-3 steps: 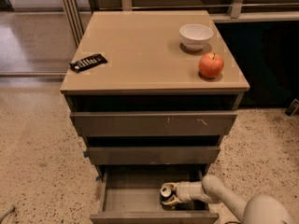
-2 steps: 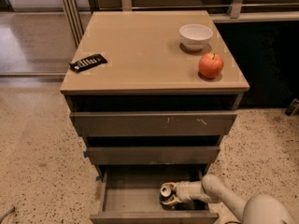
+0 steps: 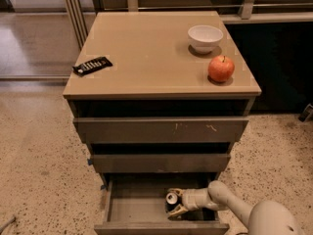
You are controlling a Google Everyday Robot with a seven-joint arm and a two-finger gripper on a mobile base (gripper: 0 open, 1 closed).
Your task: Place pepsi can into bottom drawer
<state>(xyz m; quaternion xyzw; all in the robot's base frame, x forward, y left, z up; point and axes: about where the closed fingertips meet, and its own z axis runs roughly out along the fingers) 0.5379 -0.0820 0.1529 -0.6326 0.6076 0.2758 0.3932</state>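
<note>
The bottom drawer [image 3: 129,207] is pulled open at the foot of the cabinet. The pepsi can [image 3: 171,199] stands upright inside it, right of the middle, its silver top showing and its dark body in shadow. My gripper [image 3: 177,202] reaches in from the right on a white arm, with one finger [image 3: 176,192] behind the can and the other in front of it. The fingers are spread wide around the can.
On the cabinet top are a white bowl [image 3: 205,36], a red apple [image 3: 221,68] and a black-wrapped snack bar. The middle drawer [image 3: 161,162] and the scratch-marked top drawer [image 3: 161,130] overhang the open one. Speckled floor [image 3: 39,180] surrounds the cabinet.
</note>
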